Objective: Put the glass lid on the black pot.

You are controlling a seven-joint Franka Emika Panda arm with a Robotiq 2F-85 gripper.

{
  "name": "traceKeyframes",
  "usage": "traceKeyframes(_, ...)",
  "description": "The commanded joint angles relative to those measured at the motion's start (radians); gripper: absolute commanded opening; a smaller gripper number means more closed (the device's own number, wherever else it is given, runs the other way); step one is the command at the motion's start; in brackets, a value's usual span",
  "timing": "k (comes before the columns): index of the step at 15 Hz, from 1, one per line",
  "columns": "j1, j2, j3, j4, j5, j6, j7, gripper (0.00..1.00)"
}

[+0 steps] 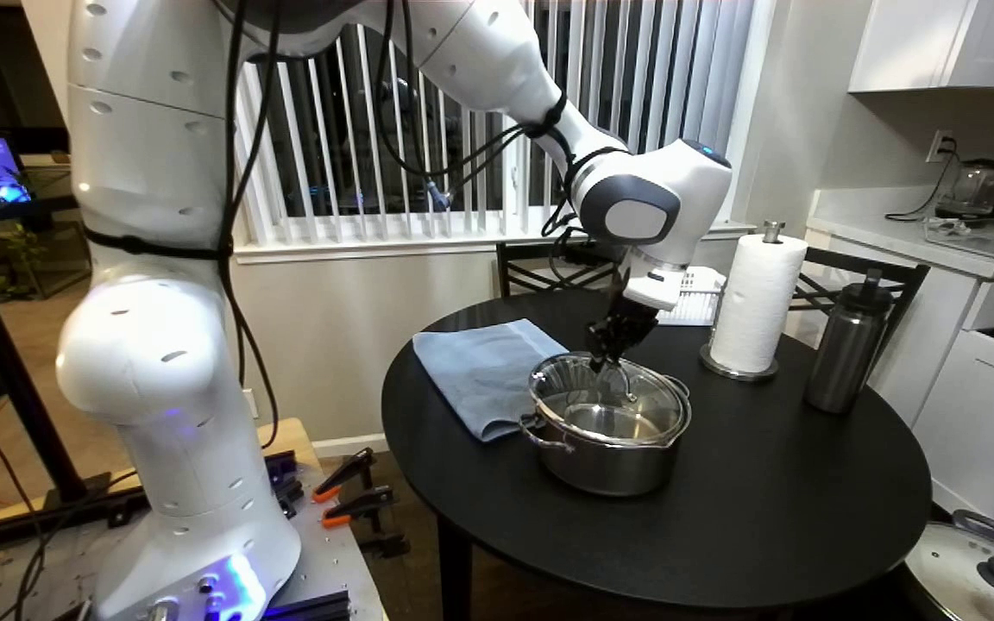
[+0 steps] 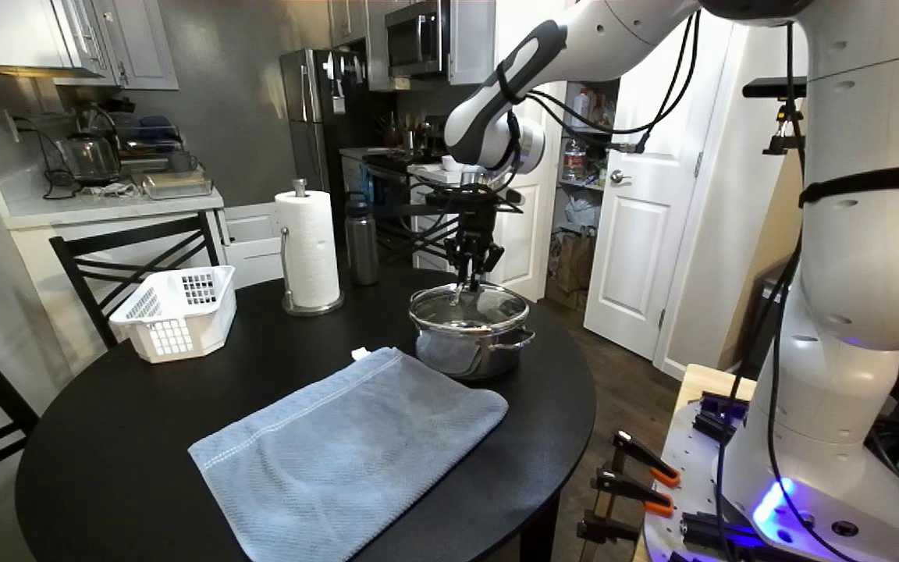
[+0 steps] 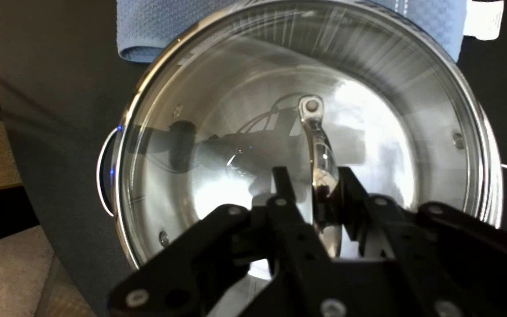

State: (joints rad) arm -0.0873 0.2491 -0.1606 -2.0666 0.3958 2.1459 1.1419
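The glass lid is see-through with a metal rim and an arched metal strap handle. It rests on top of the shiny silver-grey pot; both also show in an exterior view, lid and pot. In the wrist view the lid covers the pot's opening, with a strip of pot rim visible at right. My gripper is open with its fingers on either side of the handle. The right finger is against or very near the handle; a gap shows at the left finger.
A blue towel lies beside the pot on the black round table. A paper towel roll, a steel bottle and a white basket also stand there. A pan with a black-knobbed lid sits low beyond the table edge.
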Motion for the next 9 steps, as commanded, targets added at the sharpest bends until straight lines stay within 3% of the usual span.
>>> traceKeyframes(1, 0.006, -0.032, -0.003, -0.029, -0.041, 0.040, 0.048, 0.02)
traceKeyframes(9, 0.057, -0.081, 0.002, -0.058, -0.227, 0.100, 0.203, 0.04)
